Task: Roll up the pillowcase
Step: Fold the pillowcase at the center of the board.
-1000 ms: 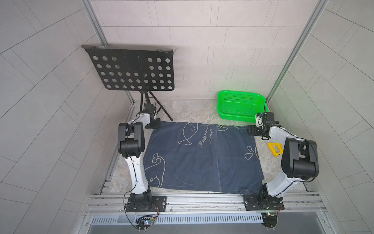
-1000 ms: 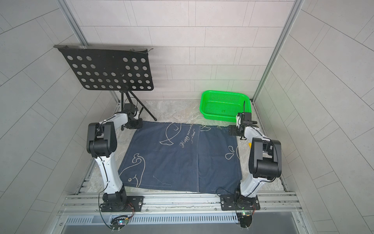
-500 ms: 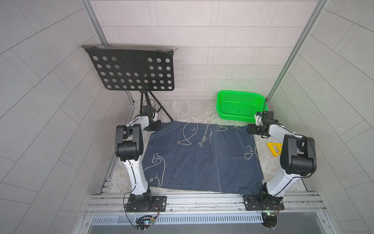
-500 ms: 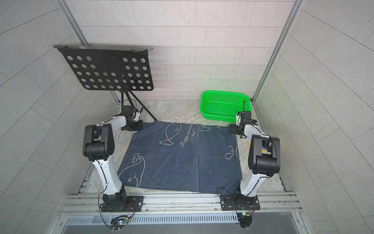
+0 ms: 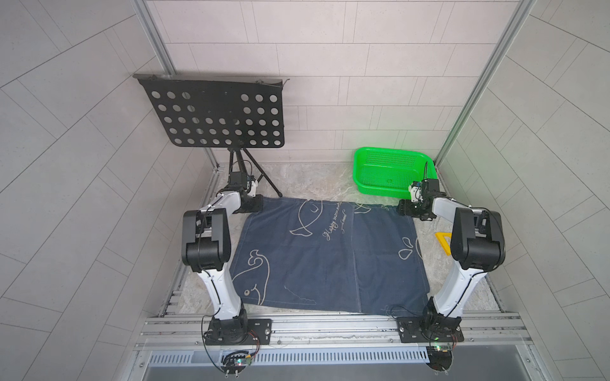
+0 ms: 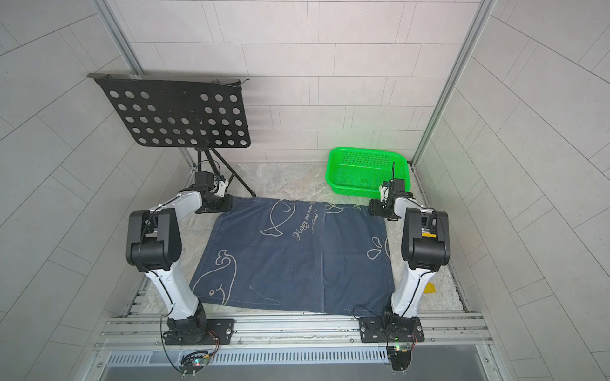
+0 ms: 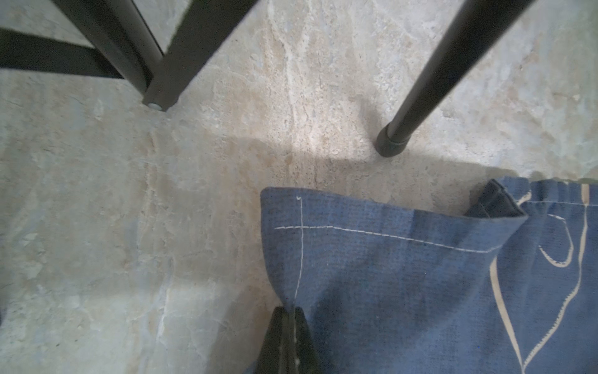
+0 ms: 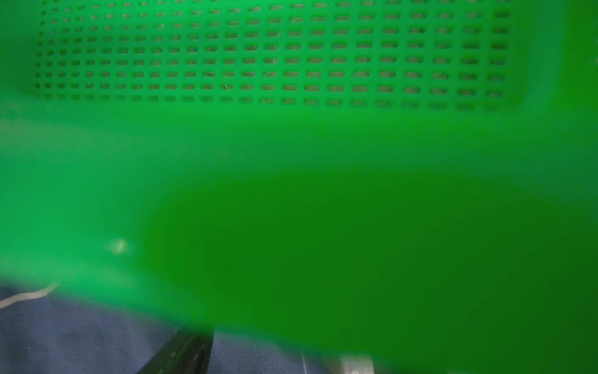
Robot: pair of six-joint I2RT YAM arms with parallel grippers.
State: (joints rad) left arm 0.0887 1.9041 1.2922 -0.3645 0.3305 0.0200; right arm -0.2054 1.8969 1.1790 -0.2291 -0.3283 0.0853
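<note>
- One dark navy-blue rectangular cloth pillowcase (image 5: 330, 257) with pale whale outlines lies flat and unrolled on your marbled grey tabletop (image 5: 313, 181), between the two arms
- Your left gripper (image 7: 290, 315) is pinched closed on the pillowcase's stitched edge at the far left corner, near the black perforated metal music stand (image 5: 214, 115)
- Your right gripper (image 5: 403, 209) sits at the far right corner beside the green perforated plastic basket (image 5: 363, 155); you cannot tell whether it grips
</note>
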